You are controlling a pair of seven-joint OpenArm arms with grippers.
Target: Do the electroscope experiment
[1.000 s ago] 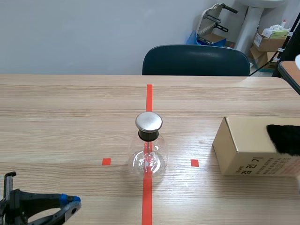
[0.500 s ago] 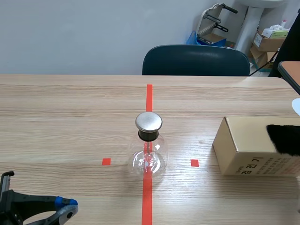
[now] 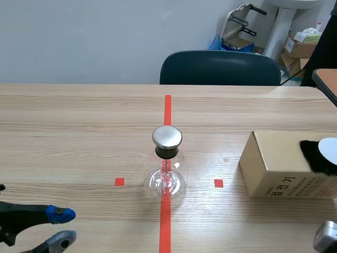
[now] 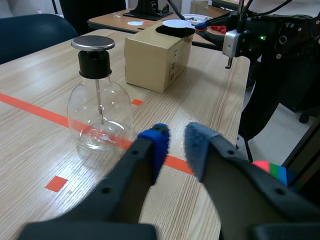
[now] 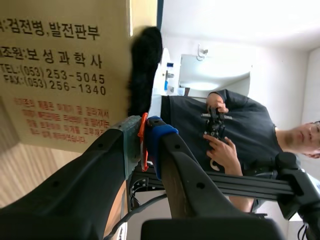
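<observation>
**Flask waits at centre while the disc meets the fur**

The glass flask (image 3: 166, 176) stands upright on the tape line (image 3: 167, 105) in the middle of the table (image 3: 79, 132). Its metal cap (image 3: 167, 136) is bare, so a charged thing can be brought close. Well to its right, a cardboard box (image 3: 274, 168) raises a patch of black fur (image 3: 315, 158) to an easy rubbing height, and a white disc (image 3: 330, 149) lies against that fur. The right gripper (image 5: 142, 137) has its 2 fingers clamped on a thin orange-red edge, probably the disc's handle. The left gripper (image 4: 175, 145) holds nothing, its 2 pads slightly parted. It hovers above the table, off to the flask's left, likely just out of the way.
</observation>
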